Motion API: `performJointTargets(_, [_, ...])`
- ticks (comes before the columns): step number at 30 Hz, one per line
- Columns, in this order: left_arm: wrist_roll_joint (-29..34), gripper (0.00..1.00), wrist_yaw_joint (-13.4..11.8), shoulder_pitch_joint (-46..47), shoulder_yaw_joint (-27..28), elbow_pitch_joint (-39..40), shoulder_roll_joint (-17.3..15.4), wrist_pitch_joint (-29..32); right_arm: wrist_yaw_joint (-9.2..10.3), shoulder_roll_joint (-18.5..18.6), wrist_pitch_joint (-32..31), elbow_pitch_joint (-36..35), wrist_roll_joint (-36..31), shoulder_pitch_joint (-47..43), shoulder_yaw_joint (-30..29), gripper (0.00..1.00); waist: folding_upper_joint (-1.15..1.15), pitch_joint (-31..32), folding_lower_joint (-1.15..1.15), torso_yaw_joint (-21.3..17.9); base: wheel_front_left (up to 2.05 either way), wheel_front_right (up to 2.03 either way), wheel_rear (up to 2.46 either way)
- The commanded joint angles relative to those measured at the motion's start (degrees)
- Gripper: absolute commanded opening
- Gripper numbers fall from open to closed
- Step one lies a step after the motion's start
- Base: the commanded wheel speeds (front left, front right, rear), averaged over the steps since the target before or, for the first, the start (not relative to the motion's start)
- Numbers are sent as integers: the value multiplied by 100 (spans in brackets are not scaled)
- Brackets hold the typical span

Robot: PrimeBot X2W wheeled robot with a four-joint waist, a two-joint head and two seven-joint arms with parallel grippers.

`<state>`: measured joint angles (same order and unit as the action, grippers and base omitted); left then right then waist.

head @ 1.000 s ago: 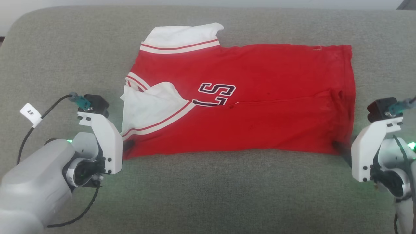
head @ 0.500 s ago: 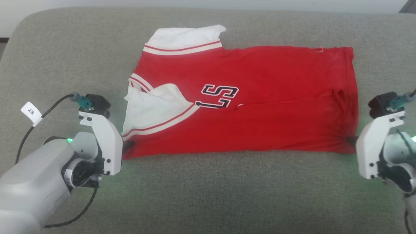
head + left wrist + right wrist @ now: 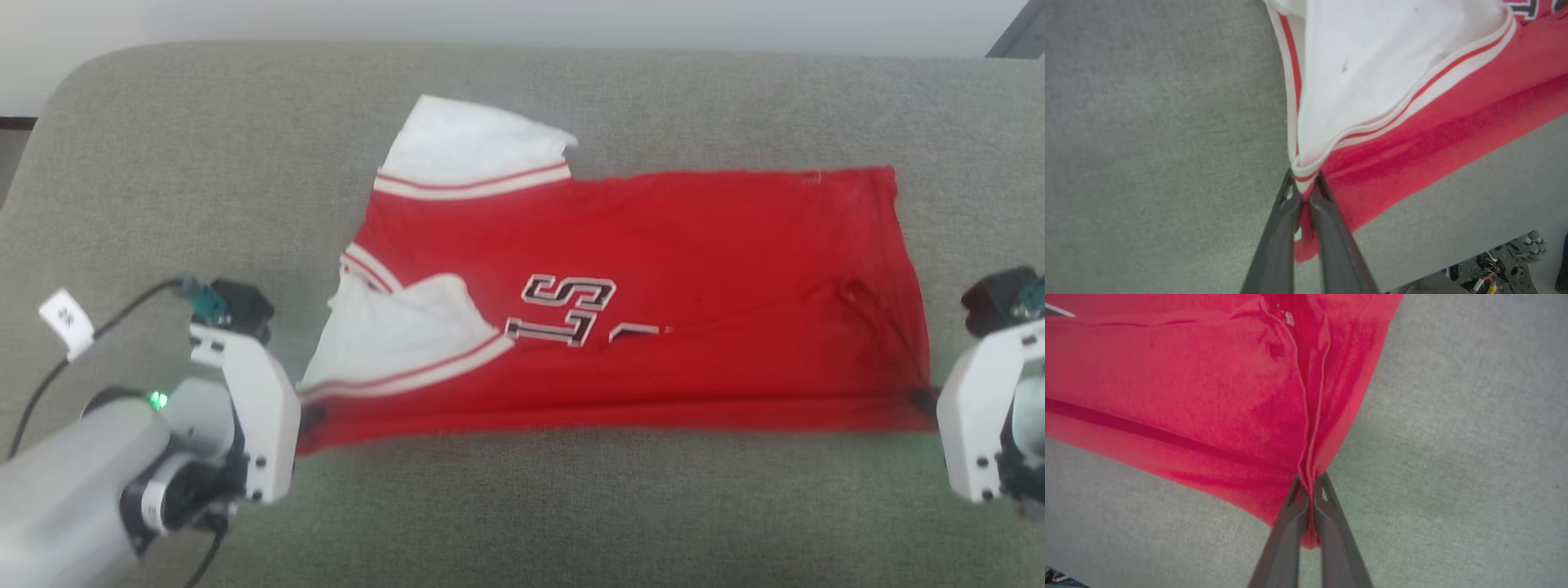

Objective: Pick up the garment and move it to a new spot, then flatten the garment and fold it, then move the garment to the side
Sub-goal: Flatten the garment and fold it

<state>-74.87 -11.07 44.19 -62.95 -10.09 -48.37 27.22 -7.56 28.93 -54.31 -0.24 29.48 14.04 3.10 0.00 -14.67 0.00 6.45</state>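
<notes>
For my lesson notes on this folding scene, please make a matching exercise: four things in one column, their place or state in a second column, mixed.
1. left hand with dark fingers
2. right hand with dark fingers
3. dark white-outlined letters
4. far white short sleeve

A. near the middle of the red jersey shirt
B. shut on a plain red corner
C. on the grey fabric cushion, at the shirt's far edge
D. shut on a corner with red-and-white striped trim

Pairs: 1-D, 2-B, 3-A, 4-C
</notes>
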Motion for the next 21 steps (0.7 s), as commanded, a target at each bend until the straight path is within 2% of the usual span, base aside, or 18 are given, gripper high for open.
performJointTargets(1, [-29,0,-158,-159,-21,154,-159,48,14,69,-96,-119,23,-174,-61,0,0,4,0,-1,0,0,0])
performJointTargets(7, [-217,0,-609,-605,-84,902,-421,79,13,12,-395,-550,173,-759,-164,0,0,-15,0,7,0,0,0])
performJointTargets(11, [-184,0,-739,-774,-140,1047,-447,22,12,-147,-366,-613,124,-968,-191,0,0,-47,0,-8,0,0,0])
performJointTargets(14, [-236,17,-709,-824,-127,954,-319,-49,12,-291,-241,-518,99,-948,-130,0,0,-57,0,-30,0,0,0])
performJointTargets(15, [-180,33,-677,-802,-143,911,-291,-73,11,-312,-172,-483,53,-904,-90,19,0,-56,0,-37,0,0,0])
performJointTargets(16, [-178,45,-643,-780,-123,866,-240,-118,11,-341,-122,-430,47,-864,-44,33,0,-52,0,-46,0,0,0])
performJointTargets(17, [-197,65,-612,-766,-108,825,-204,-138,10,-371,-77,-382,43,-831,-13,52,0,-44,0,-55,0,0,0])
performJointTargets(18, [-172,74,-590,-735,-109,788,-195,-147,10,-387,-20,-361,27,-787,6,100,0,-32,0,-66,0,0,0])
performJointTargets(20, [-123,100,-565,-653,-85,754,-201,-161,10,-409,43,-311,50,-722,34,100,0,13,0,-97,0,0,0])
performJointTargets(21, [-113,100,-569,-620,-68,764,-221,-162,10,-384,72,-299,54,-692,34,100,0,27,0,-111,0,0,0])
